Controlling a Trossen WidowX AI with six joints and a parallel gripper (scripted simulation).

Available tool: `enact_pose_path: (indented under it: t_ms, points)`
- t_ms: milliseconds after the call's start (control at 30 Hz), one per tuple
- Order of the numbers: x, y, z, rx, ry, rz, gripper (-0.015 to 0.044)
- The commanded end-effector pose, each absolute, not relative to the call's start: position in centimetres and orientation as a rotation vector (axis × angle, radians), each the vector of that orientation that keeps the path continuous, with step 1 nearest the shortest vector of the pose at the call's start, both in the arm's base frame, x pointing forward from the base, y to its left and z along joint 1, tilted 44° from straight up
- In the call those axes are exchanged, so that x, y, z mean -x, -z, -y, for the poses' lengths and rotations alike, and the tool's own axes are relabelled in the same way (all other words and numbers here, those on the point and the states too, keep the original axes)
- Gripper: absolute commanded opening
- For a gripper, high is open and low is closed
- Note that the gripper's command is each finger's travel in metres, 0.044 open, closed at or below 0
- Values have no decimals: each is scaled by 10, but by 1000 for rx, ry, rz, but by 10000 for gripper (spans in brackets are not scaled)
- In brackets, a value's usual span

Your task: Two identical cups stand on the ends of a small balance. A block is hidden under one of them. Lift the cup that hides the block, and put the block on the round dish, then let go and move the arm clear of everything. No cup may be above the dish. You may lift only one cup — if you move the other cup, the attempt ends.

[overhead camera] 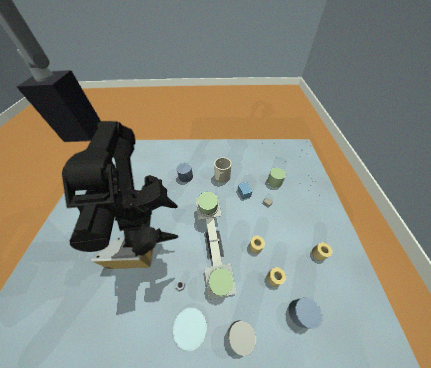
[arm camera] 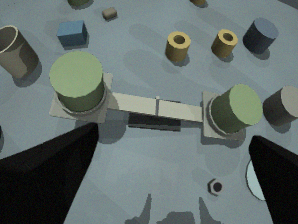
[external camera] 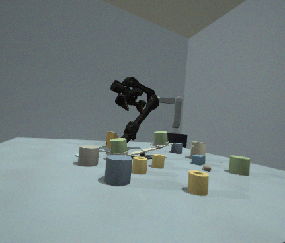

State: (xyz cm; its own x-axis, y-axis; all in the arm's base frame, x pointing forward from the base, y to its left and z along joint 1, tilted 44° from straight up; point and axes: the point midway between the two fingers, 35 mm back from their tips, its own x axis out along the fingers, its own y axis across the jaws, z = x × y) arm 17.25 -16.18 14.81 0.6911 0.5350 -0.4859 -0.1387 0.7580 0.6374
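The balance (overhead camera: 212, 229) (external camera: 152, 149) (arm camera: 132, 103) bears two green cups. One cup (overhead camera: 207, 203) (external camera: 161, 137) (arm camera: 77, 82) stands on its raised end, near the open tan cup. The other cup (overhead camera: 221, 281) (external camera: 118, 145) (arm camera: 235, 109) stands on its lower end, nearer the dish. No block shows under either cup. The pale round dish (overhead camera: 190, 329) (arm camera: 255, 182) is bare; the exterior view shows only its edge. My gripper (overhead camera: 176, 221) (external camera: 135, 111) (arm camera: 176, 136) is open and empty, high above the table and to the base side of the balance.
A grey cylinder (overhead camera: 242, 339) (external camera: 88, 156) stands beside the dish, and a hex nut (overhead camera: 180, 285) (arm camera: 215, 187) lies near the lower end. Beyond the balance are several yellow rings, a large blue cylinder (overhead camera: 306, 313) (external camera: 118, 170), a blue block (overhead camera: 244, 190) (arm camera: 72, 34) and a green cylinder (overhead camera: 276, 178).
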Motion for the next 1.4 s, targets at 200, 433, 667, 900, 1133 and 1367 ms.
enact_pose_path:
  t_ms: [200,433,667,900,1133,1367]
  points:
    - [-192,-126,170,-826,-386,-914,440]
    - [-211,-109,175,-987,-334,-1074,440]
    - [-229,-92,180,-1147,-236,-1230,440]
    - [-247,-72,184,-1282,-103,-1380,440]
    - [-267,-50,185,-1384,59,-1517,440]
    - [-285,-30,182,-1496,253,-1628,440]
